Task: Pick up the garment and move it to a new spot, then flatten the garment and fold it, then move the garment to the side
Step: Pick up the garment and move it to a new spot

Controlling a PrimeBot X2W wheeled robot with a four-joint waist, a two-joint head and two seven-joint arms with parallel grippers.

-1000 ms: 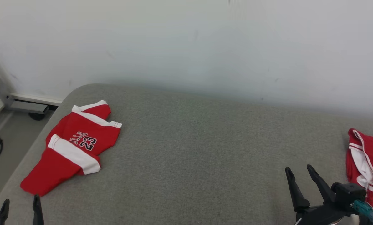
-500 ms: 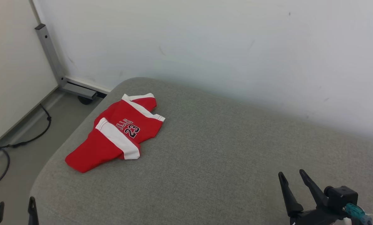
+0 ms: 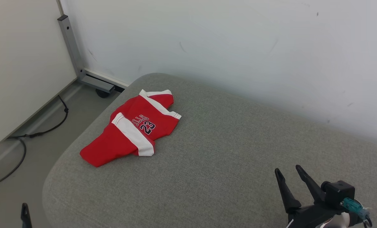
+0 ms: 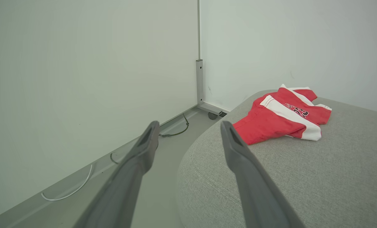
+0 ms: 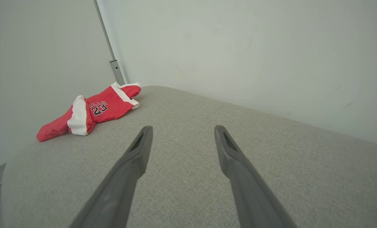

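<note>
- Garment [image 3: 134, 133]: a red jersey with white bands and the number 23. It lies on the far left part of the grey surface [image 3: 226, 158], close to its left edge. It is rumpled, with one part doubled over another, not spread flat.
- Left claw [image 3: 7, 213]: at the near left, off the corner of the surface and above the floor. Its fingers stand wide apart and hold nothing. From its own wrist [image 4: 189, 126] the garment [image 4: 283, 115] is seen ahead and to the right, well apart from the fingertips.
- Right claw [image 3: 288, 171]: at the near right, over bare surface, fingers spread wide and empty [image 5: 182, 129]. The garment [image 5: 93, 110] lies far off to its left.
- Surroundings: a pale wall [image 3: 239, 47] behind, a grey metal post [image 3: 70, 47] in the left corner, and a dark cable [image 3: 24, 139] on the floor.
- Progress, as judged: neither claw touches the cloth, so the pick-up seems not yet begun. Lifting, moving, flattening, folding and setting aside all appear to remain.
- Next move, as judged: a reach toward the far left, the left claw being the nearer.
</note>
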